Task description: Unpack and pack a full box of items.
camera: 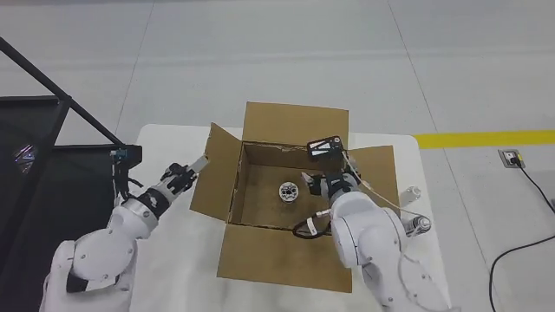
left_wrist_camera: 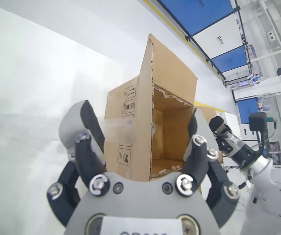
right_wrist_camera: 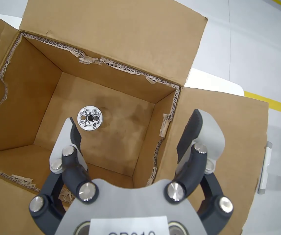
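Note:
An open cardboard box (camera: 260, 256) stands on the white table (camera: 173, 139), its flaps folded outward. On its floor lies a round metal part (camera: 288, 192) (right_wrist_camera: 90, 118) with holes in it. My right gripper (right_wrist_camera: 135, 130) (camera: 323, 180) hovers open over the box's right side, above the rim, with nothing between its fingers. My left gripper (left_wrist_camera: 143, 118) (camera: 192, 169) is open beside the box's left flap (camera: 212, 173), outside the box (left_wrist_camera: 130, 113), also holding nothing.
A small white cylindrical object (camera: 410, 194) (right_wrist_camera: 265, 167) lies on the table by the box's right flap. A black frame (camera: 52, 95) and dark panel stand at the table's left. Bare tabletop lies left of the box.

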Available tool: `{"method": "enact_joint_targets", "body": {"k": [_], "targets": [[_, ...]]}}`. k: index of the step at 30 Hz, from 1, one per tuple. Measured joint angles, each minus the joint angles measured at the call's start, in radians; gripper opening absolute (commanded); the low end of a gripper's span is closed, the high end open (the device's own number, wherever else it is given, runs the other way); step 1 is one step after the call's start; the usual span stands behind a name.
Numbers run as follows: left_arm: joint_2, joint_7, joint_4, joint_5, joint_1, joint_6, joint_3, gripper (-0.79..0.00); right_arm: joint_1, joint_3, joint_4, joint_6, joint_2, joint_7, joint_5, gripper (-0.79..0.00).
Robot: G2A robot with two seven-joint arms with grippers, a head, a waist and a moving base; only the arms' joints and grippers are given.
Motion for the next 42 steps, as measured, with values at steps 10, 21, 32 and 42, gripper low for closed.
{"method": "enact_joint_targets", "body": {"k": [10,21,32,42], "targets": [[0.005,0.019,0.034,0.029,-0.026,0.023,0.056,-0.785,0.000,0.000,0.000,0.000,0.000,0.000,0.000,0.000],[0.014,0.035,0.012,-0.007,-0.002,0.026,0.032,-0.785,0.000,0.000,0.000,0.000,0.000,0.000,0.000,0.000],[0.030,0.004,0.013,-0.028,0.023,-0.020,-0.023,-0.785,0.028,-0.045,0.075,-0.104,-0.015,-0.010,0.047,0.000],[0.046,-0.016,0.029,-0.049,0.039,-0.058,-0.065,-0.785,0.187,-0.191,0.324,-0.130,-0.081,-0.011,0.167,0.000]]}}
